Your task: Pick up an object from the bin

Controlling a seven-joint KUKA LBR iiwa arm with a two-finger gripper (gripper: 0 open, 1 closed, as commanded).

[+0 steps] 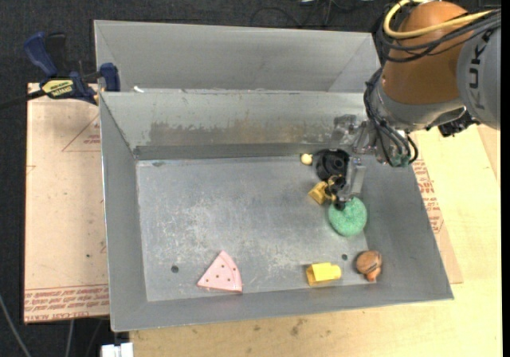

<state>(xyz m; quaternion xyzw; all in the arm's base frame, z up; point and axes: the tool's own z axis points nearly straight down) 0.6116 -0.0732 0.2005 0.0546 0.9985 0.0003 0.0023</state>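
Green round lump (349,218) lies directly under the gripper (343,199), seemingly touching its tip, with a yellow piece (321,193) just beside; whether the gripper is released or clenched cannot be told.

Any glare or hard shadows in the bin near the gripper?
Camera view: light is even and diffuse, with no glare on the bin floor, only a dull sheen on its back wall. Shadows are soft and short, faint by the gripper at the green lump and under the pink wedge.
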